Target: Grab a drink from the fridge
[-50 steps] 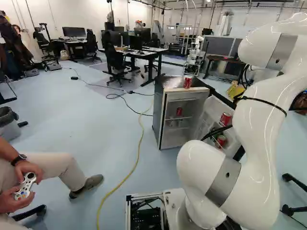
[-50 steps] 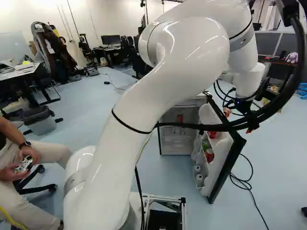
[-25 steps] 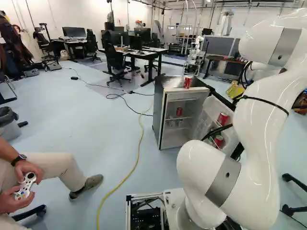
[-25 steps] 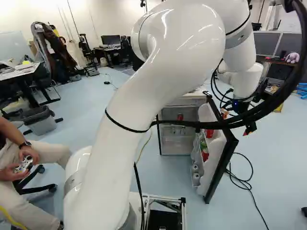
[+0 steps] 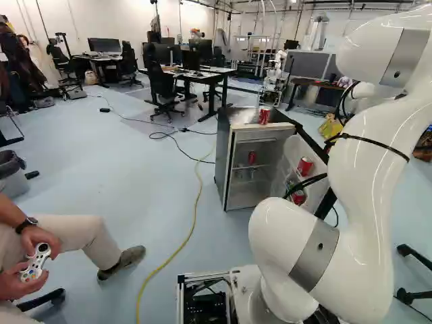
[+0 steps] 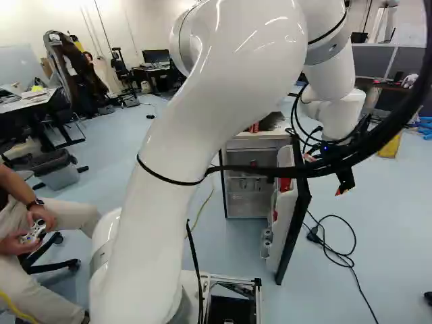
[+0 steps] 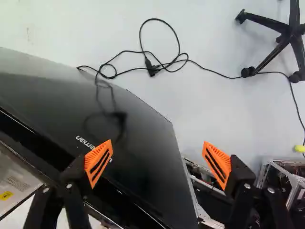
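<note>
"Left base view?"

"Red drink cans (image 5: 304, 166) at three and four o'clock from a shelved can (image 5: 252, 158), inside the open fridge's door (image 5: 292, 150); another can (image 5: 264, 115) on top."

"Right base view?"

"The gripper (image 6: 325, 174) hangs at the door's one o'clock."

"Wrist view?"

"Fingers spread, released. White lettering (image 7: 86, 142) marks the door's dark face at ten o'clock from the gripper; a looped cable (image 7: 152, 71) lies at twelve."
</note>
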Tool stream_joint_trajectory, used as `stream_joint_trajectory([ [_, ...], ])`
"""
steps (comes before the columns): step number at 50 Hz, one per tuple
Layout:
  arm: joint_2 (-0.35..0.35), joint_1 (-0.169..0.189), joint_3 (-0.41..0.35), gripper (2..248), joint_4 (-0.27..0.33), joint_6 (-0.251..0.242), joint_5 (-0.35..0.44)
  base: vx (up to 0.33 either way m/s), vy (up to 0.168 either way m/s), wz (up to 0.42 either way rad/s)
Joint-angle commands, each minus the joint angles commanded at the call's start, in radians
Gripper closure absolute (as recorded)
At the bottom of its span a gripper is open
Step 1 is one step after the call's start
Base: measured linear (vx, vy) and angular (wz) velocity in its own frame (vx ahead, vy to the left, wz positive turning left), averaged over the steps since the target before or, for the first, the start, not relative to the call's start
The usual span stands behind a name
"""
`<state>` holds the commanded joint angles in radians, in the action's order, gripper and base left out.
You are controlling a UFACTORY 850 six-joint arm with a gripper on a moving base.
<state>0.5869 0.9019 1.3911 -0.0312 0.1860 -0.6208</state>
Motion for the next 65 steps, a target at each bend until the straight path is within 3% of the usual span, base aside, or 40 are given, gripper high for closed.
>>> stream_joint_trajectory([
  [65,-0.136,-0.067,-0.199,3,0.0,0.0,-0.02,0.0,0.0,0.0],
])
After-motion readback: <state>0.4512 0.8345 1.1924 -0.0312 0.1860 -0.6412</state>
